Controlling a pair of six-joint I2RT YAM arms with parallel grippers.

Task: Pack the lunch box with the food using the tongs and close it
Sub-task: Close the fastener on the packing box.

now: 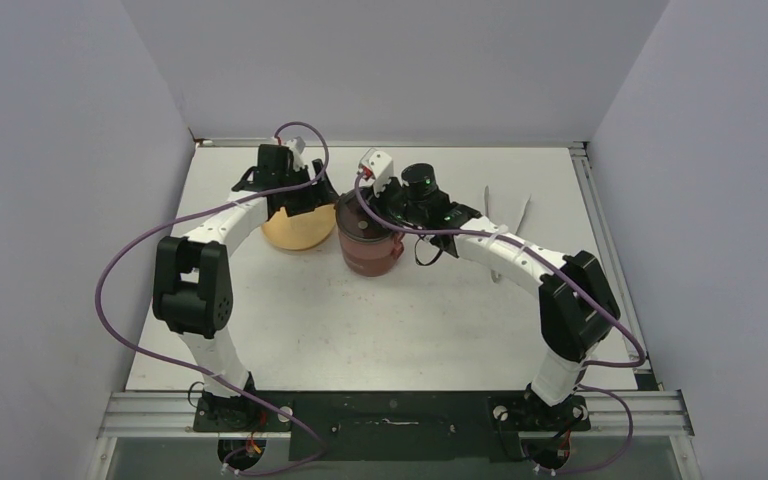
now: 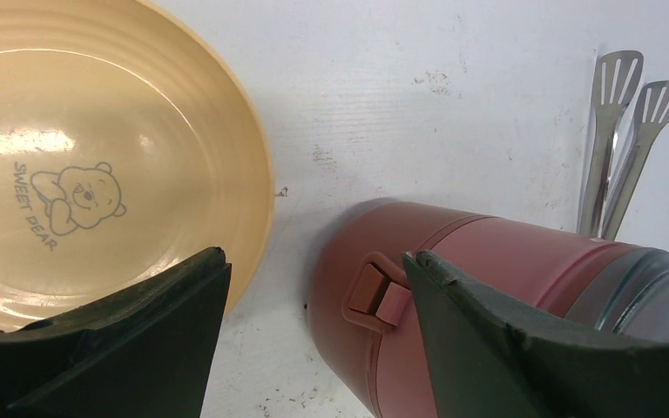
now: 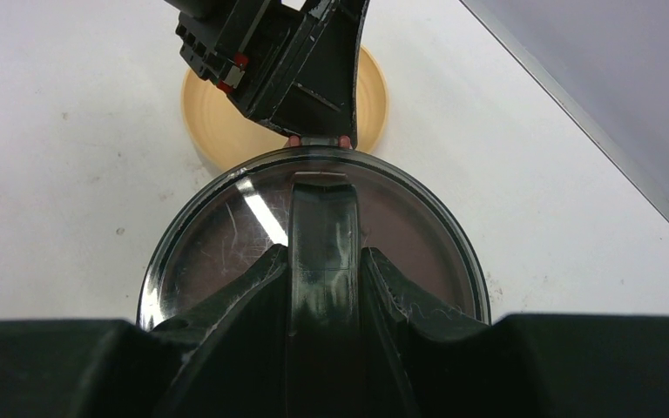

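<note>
Right gripper is squeezed down narrow on the arched lid handle, right in the middle of the grey translucent lid, so it's got hold of that. Left gripper is spread wide with nothing in it. Its fingers straddle the side of the lunch box, lined up with the maroon latch. From the right wrist cam one fingertip looks like it's at the rim, but I honestly can't tell if it's touching. The box stands stacked with its lid on mid-table, just beside the yellow bear plate. The tongs lie flat on the table off to its right, well apart.
</note>
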